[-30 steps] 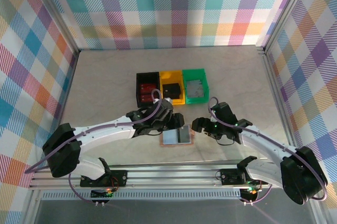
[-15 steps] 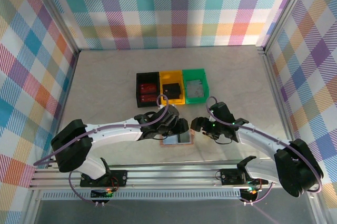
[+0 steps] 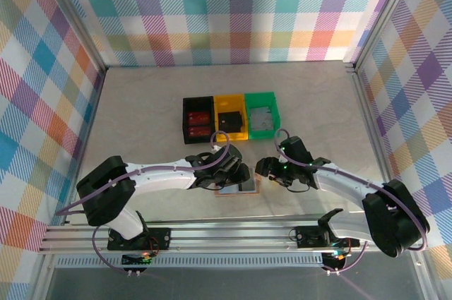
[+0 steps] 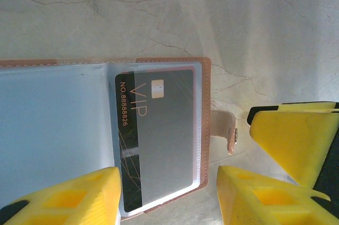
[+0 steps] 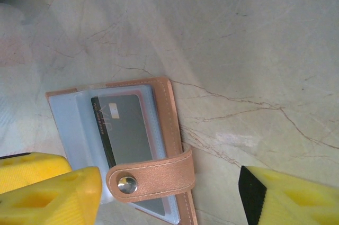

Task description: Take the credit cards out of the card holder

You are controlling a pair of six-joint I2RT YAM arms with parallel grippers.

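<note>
Top external view shows the table (image 3: 141,102) with a yellow bin (image 3: 231,98) and a green bin (image 3: 261,95), each with what looks like a card inside. The card holder (image 4: 63,129) lies open on the table between both arms. The left gripper (image 4: 167,182) and the right gripper (image 5: 169,185) hang over it, jaws apart, holding nothing. One grey card (image 4: 167,129) sits in its pocket, so it is left to pull out.

The marbled table (image 3: 141,116) bears the open card holder (image 4: 53,119) and three bins (image 3: 230,99).

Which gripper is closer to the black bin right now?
Left. The left gripper hovers over the card holder, nearside and slightly right of the black bin; the right gripper sits farther right, beside the holder.
</note>
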